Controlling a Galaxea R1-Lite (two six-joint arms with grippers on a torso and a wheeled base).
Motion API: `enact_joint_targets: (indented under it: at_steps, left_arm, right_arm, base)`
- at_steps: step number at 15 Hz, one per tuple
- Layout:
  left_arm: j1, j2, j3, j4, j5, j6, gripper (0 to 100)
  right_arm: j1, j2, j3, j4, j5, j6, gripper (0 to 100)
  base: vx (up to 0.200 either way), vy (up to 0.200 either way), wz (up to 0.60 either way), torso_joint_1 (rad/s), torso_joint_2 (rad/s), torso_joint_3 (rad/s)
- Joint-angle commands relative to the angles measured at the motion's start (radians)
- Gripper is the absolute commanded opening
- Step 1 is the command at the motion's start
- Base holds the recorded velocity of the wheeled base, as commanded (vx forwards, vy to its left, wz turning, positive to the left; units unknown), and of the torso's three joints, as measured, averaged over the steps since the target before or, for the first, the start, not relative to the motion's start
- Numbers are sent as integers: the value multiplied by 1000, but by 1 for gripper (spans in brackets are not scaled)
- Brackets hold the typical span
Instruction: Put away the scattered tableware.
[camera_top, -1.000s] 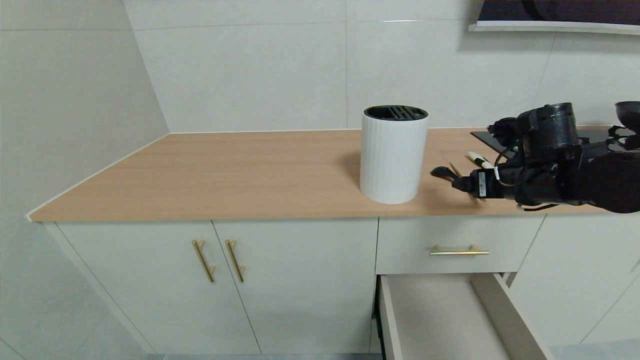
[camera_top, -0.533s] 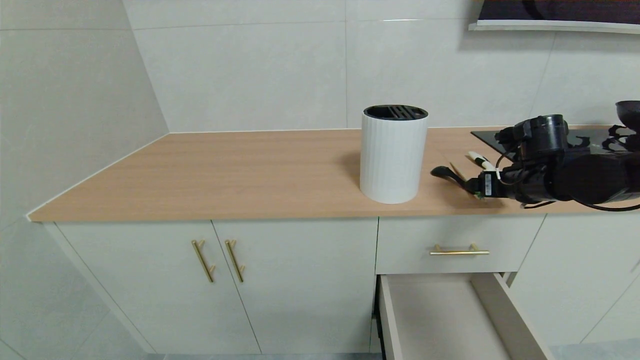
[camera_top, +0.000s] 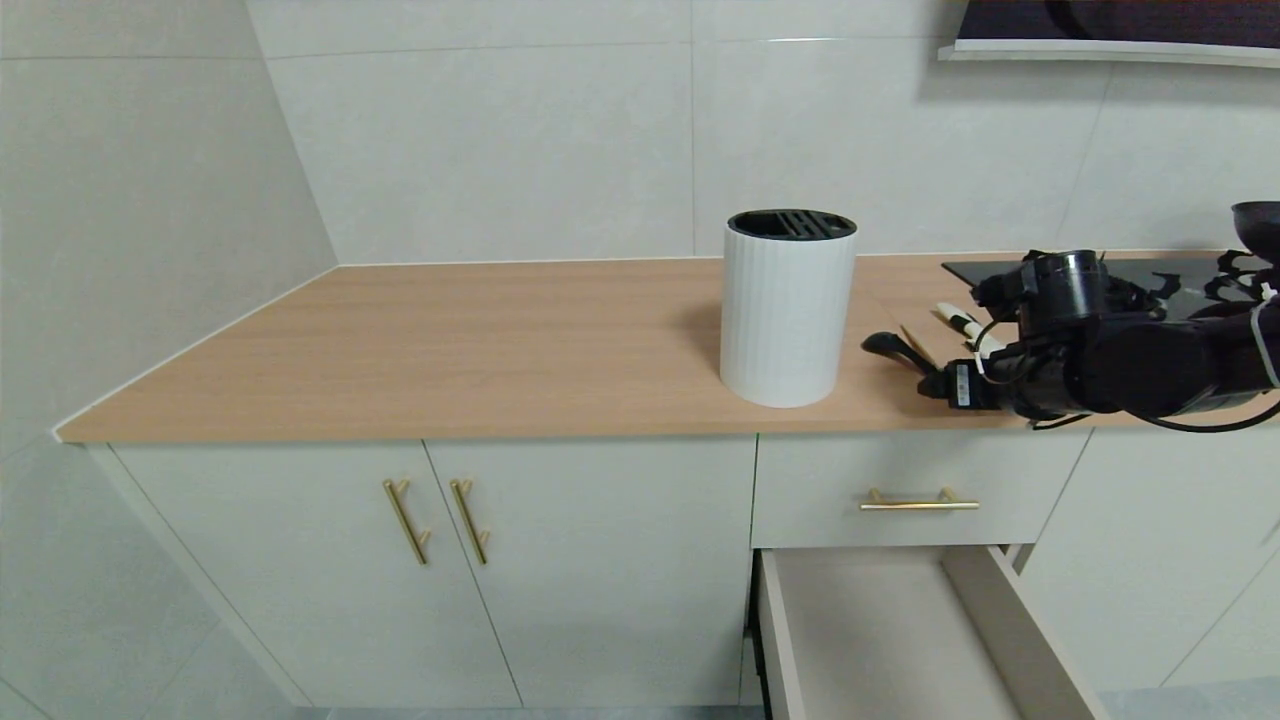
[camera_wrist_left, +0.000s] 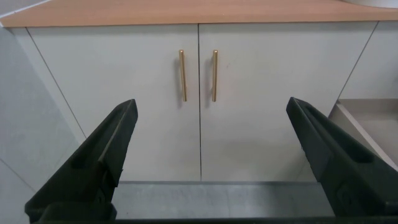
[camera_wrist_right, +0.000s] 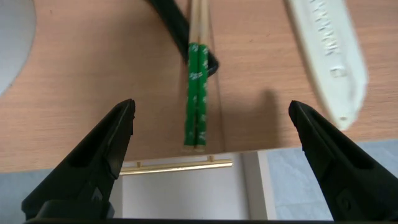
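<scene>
Right gripper (camera_wrist_right: 211, 109) is spread wide and holds nothing, low over the counter's (camera_top: 500, 340) front edge, fingers either side of the chopsticks (camera_wrist_right: 198, 93). Small print on their green ends and raised marks on the white utensil (camera_wrist_right: 326, 56) are too small to read. A black spoon handle (camera_wrist_right: 177, 25) touches the chopsticks. All three lie at 3 o'clock of the white holder (camera_top: 787, 310). An open drawer (camera_top: 900, 640) sits at its 5 o'clock. Left gripper (camera_wrist_left: 211, 106) is wide open and empty, facing the cabinet doors (camera_wrist_left: 249, 124).

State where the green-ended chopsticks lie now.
In the head view the chopsticks lie on the countertop near its front edge, right of the white holder, beside a black utensil.
</scene>
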Motion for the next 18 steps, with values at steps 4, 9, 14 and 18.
enact_joint_targets:
  at_steps: [4,9,14,18]
  left_arm:
    - [0,2,0,0,0,0,100]
    - [0,2,0,0,0,0,100]
    - [0,2,0,0,0,0,100]
    - [0,2,0,0,0,0,100]
  right_arm:
    - [21,7,3,0,-1,2,100]
    - [24,15,2,0,1,6,0]
    - [25,14,2,0,-2,5,0]
    - [25,1,5,0,-9,6,0]
  base:
    - [0,0,0,0,0,0]
    - [0,0,0,0,0,0]
    - [0,0,0,0,0,0]
    - [0,0,0,0,0,0]
